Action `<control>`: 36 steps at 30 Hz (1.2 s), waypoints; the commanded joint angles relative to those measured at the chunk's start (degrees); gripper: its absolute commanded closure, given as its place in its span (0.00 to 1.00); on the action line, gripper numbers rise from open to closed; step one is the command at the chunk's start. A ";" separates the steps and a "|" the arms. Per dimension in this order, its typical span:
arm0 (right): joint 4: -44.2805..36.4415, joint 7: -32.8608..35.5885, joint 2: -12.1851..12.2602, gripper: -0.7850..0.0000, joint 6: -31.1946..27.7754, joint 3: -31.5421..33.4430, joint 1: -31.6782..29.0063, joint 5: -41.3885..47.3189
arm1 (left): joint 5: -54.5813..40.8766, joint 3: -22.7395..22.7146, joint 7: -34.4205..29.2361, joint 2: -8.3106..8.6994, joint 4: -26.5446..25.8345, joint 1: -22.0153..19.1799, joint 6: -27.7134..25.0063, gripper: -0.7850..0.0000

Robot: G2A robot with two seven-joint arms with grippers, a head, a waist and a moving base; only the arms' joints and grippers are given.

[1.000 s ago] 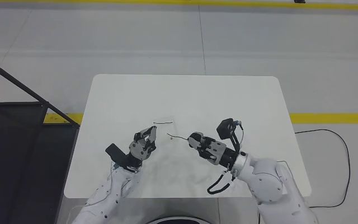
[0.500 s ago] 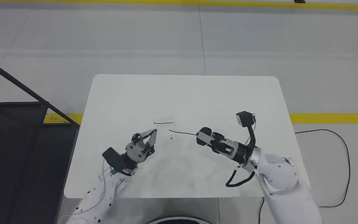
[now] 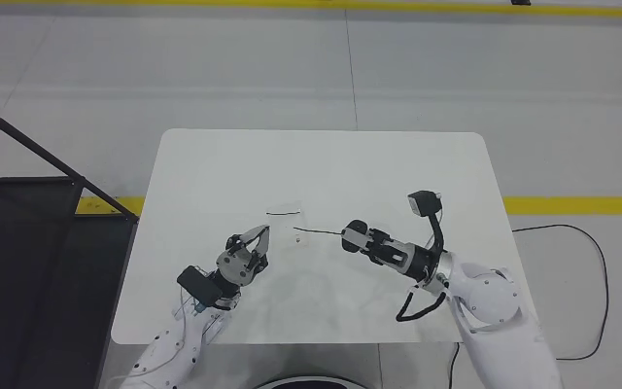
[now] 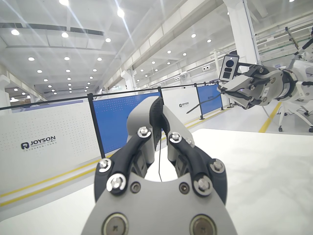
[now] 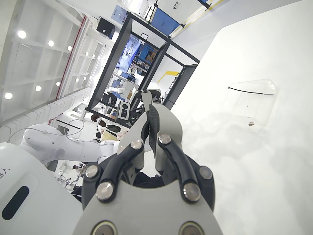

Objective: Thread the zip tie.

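**Right arm backs off, left gripper slips nearer front edge**

Right gripper (image 3: 347,234) has pulled away to the robot's right and rolled at the wrist. Its zip tie (image 3: 319,231) now sticks out straight, no longer drooping. Left gripper (image 3: 260,241) has slid slightly toward the front edge of the table (image 3: 389,156). The gap between the grippers is wider.

The table (image 3: 389,165) is plain white; the zip tie (image 3: 316,231) is black. The left gripper (image 4: 160,103) and right gripper (image 5: 149,110) have silver-grey fingers (image 4: 140,113), black linkages (image 4: 127,150) and black ribbed pads (image 4: 156,113). The floor (image 3: 194,78) is grey, yellow-striped.
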 commanded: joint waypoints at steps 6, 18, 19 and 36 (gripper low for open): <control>2.38 -4.22 -0.62 1.00 -3.84 -3.61 0.14 3.86 | -1.04 0.21 -1.45 -0.32 -0.75 0.24 0.45 1.00; 6.53 -3.42 -1.14 1.00 -2.52 -6.93 3.03 11.16 | -1.48 2.15 1.93 -1.59 2.60 -2.24 4.41 1.00; 6.80 -3.34 -1.19 1.00 -1.96 -7.28 3.42 11.47 | -1.55 2.25 2.21 -1.68 2.79 -2.39 4.62 1.00; 9.10 0.34 -1.48 1.00 -1.06 -9.42 5.88 15.93 | -3.59 3.32 3.09 -3.06 4.97 -4.07 5.80 1.00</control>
